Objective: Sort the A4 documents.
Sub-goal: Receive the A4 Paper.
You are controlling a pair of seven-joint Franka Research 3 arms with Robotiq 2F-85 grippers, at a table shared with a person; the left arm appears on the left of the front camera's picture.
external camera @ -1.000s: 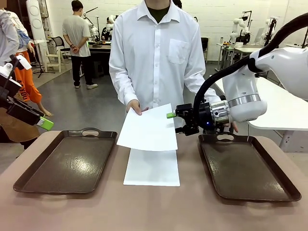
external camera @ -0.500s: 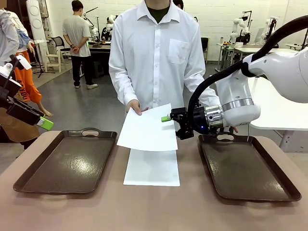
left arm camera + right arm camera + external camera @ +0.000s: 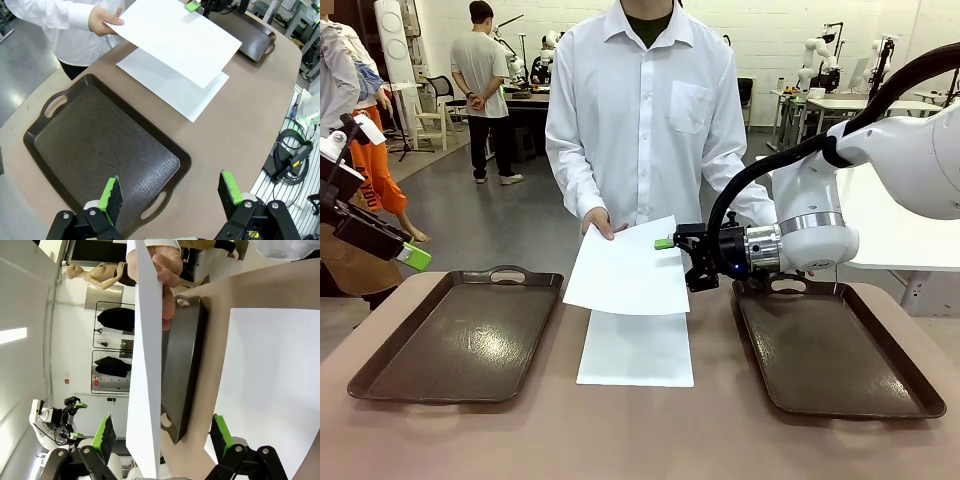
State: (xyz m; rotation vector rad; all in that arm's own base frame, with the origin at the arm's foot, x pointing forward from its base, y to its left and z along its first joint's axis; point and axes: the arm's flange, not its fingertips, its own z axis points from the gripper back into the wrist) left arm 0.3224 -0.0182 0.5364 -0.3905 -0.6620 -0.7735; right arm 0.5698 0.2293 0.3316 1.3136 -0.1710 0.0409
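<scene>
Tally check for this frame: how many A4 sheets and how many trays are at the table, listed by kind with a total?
A4 sheets: 2, the held sheet in the person's hand and the flat sheet lying on the table
Dark brown handled trays: 2, the left tray and the right tray, both empty
Total: 4

Only "YOU" on the orange trousers is legible. The raised thin white rectangular paper sheet is blank; a small red wall sign left of that sheet, in the right wrist view, is too small to read.
</scene>
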